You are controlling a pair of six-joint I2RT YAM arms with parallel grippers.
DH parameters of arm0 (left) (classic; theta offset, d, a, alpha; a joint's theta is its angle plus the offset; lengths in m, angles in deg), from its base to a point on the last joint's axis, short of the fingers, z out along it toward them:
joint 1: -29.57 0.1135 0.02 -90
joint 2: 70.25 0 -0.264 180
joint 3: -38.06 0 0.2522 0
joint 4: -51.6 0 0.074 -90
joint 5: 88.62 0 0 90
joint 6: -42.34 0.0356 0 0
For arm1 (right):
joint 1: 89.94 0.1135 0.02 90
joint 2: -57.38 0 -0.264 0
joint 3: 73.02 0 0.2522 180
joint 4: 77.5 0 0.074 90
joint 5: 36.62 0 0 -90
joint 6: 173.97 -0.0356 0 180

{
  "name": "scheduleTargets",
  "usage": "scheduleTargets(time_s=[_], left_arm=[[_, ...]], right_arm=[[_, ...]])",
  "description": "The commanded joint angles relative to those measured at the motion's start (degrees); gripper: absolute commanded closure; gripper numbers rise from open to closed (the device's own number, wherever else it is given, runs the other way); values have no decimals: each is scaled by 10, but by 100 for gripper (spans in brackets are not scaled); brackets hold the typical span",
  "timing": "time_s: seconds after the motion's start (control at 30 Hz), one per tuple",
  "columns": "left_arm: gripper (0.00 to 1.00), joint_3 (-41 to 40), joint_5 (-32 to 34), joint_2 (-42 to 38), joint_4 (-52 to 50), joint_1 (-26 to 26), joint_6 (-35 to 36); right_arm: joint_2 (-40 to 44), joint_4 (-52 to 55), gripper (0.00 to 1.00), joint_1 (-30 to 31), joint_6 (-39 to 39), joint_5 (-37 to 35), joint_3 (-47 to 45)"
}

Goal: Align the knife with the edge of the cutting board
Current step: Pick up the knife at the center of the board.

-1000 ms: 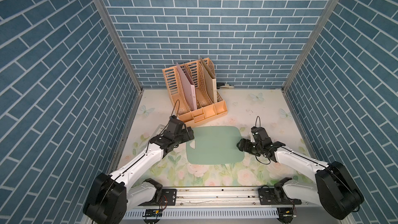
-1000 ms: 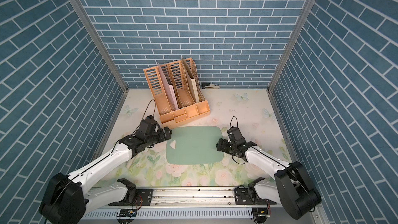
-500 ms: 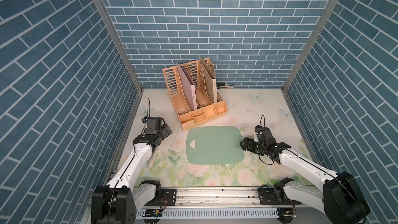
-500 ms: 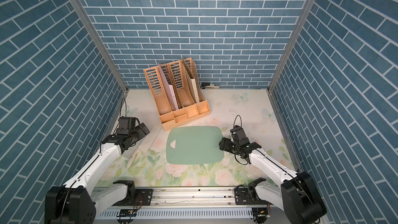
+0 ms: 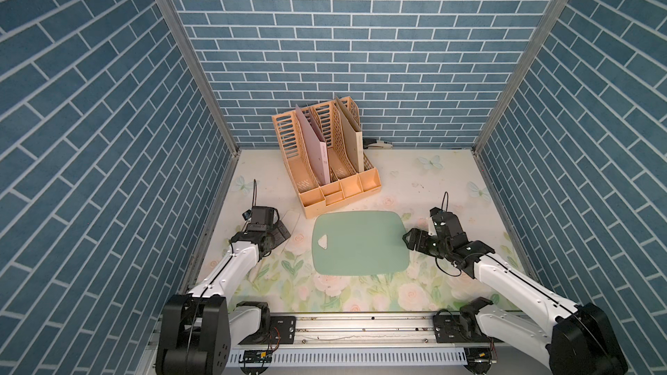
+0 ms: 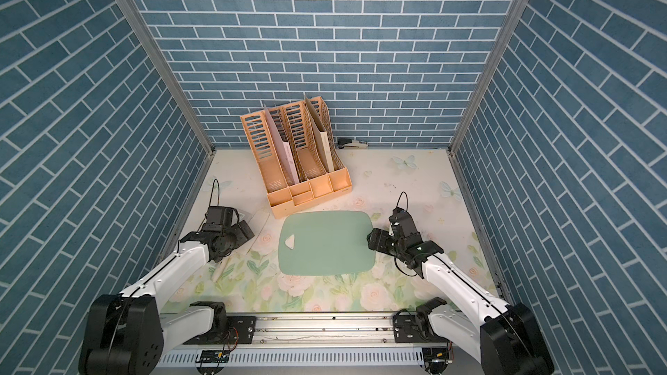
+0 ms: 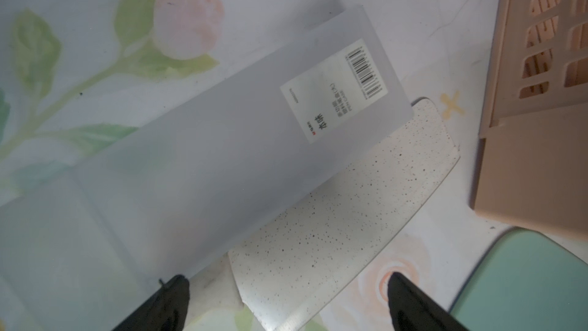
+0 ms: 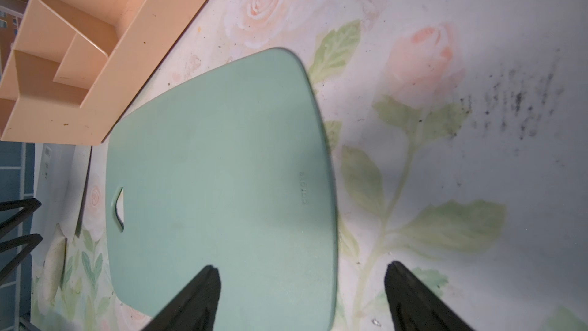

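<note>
- The cutting board (image 5: 359, 243) lies flat in the middle of the floral table (image 5: 433, 182), its small hole toward the left arm's side.
- The knife (image 7: 334, 234) lies on the table well left of the board, apart from it and at a slant to its edge; its speckled off-white blade shows in the left wrist view.
- A grey translucent packet (image 7: 206, 160) with a barcode label lies over part of the blade, covering its far side.
- The left hand (image 7: 286, 300) hovers over the knife and packet with its fingers wide apart, holding nothing.
- The right hand (image 8: 302, 297) sits at the board's right short edge, fingers apart; one finger (image 8: 197, 300) is over the board, the other over bare table, gripping nothing.
- A peach desk organizer (image 5: 325, 160) with upright folders stands just behind the board, its front corner close to the board's far edge and to the knife tip.
- A stapler (image 6: 353, 144) lies against the back wall.
</note>
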Motion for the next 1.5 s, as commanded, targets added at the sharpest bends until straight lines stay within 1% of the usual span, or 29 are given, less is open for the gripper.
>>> scheduleTargets(time_s=[0.0, 0.17, 0.33, 0.4, 0.47, 0.73, 0.87, 0.97, 1.03, 1.13, 1.27, 1.4, 1.47], left_arm=[[0, -6, 24, 6, 9, 3, -9], [0, -12, 45, 8, 19, 9, -13], [0, -28, 12, 12, 57, 35, 3], [0, -28, 5, 15, 64, 39, 5], [0, -46, 5, 18, 71, 43, 4], [0, -80, -42, 37, 100, 48, -3], [0, -89, -68, 6, 101, 48, -2], [0, -80, -65, -8, 82, 48, -8], [0, -59, -57, 3, 55, 45, -9], [0, -20, -25, 21, -7, 45, -22], [0, 10, -20, 43, -54, 44, -32], [0, 5, -24, 46, -51, 37, -33], [1, 2, -40, 58, -42, 37, -28]], right_arm=[[15, 16, 15, -3, 21, 6, 6], [44, 21, 15, -4, 23, 16, 2], [56, 23, 15, -4, 32, 29, -6], [56, 23, 15, -5, 38, 28, -11], [56, 26, 15, -6, 46, 26, -11], [50, 22, 15, -9, 67, 28, -13], [42, 14, 15, -11, 70, 32, -17], [40, 11, 15, -12, 70, 37, -18], [40, 10, 15, -12, 70, 38, -19], [42, 10, 15, -13, 70, 39, -17], [41, 8, 15, -14, 69, 38, -17], [45, 4, 15, -14, 67, 41, -19], [44, 4, 15, -15, 67, 41, -20]])
